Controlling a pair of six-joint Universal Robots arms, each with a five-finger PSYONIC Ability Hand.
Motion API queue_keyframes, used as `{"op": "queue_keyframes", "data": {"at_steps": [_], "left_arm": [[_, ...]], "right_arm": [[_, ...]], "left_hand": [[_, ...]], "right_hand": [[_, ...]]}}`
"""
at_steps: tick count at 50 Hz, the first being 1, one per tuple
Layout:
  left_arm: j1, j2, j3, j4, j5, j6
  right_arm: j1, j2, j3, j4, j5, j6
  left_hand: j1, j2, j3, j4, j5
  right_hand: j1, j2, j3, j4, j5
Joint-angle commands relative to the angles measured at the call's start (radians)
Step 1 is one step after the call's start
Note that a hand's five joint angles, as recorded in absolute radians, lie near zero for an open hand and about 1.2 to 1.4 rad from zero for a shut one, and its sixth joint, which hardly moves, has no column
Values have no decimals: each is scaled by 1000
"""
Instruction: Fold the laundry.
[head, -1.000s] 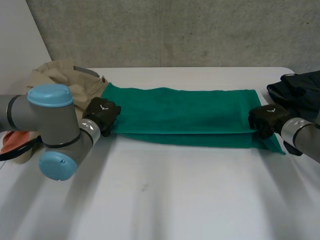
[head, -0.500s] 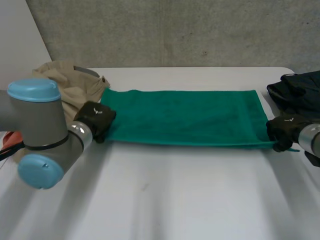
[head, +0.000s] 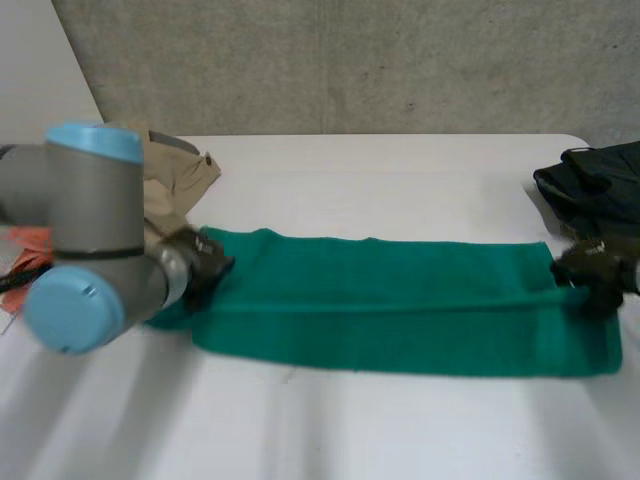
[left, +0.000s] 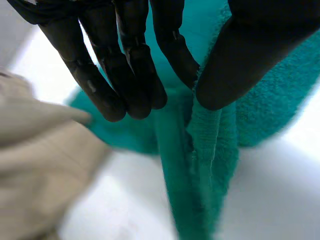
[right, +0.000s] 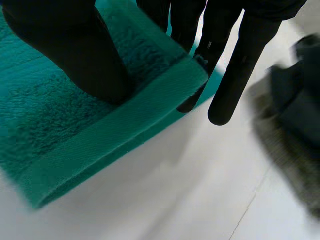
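Looking down through the head camera, I am seeing the green towel (head: 400, 315) held at both ends over the white tabletop (head: 380, 430). It is folded into a long band. Its long axis is running side to side across the tabletop, with one short end pointing toward each arm, and a lengthwise fold line is showing along the band.

A beige garment (head: 175, 175) is sitting heaped at the far left, just behind the left arm (head: 85, 240). Something orange (head: 20, 245) is peeking out beside that arm. A dark garment (head: 600, 180) is lying at the far right, just beyond the towel's right end. The left arm's big joint is to the left of the towel's near left corner.

The left hand (head: 205, 268) is sitting at the towel's left end. In its wrist view, the thumb and a finger are pinching a raised ridge of the cloth, with the beige garment just beside the fingertips. The right hand (head: 590, 275) is at the right end. There the thumb is pressing down on the corner while fingers are reaching under the hem, so it is grasping that corner.
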Motion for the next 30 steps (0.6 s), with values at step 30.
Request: {"op": "queue_keyframes", "data": {"at_steps": [30], "left_arm": [[-77,-202,490,234,-103,-97]], "right_arm": [[110,115,-197,-407,131,339]], "left_hand": [[-930,-1023,-1014,-1022,-988]], "right_hand": [[-966,-1007,-1013,-1020,-1008]]}}
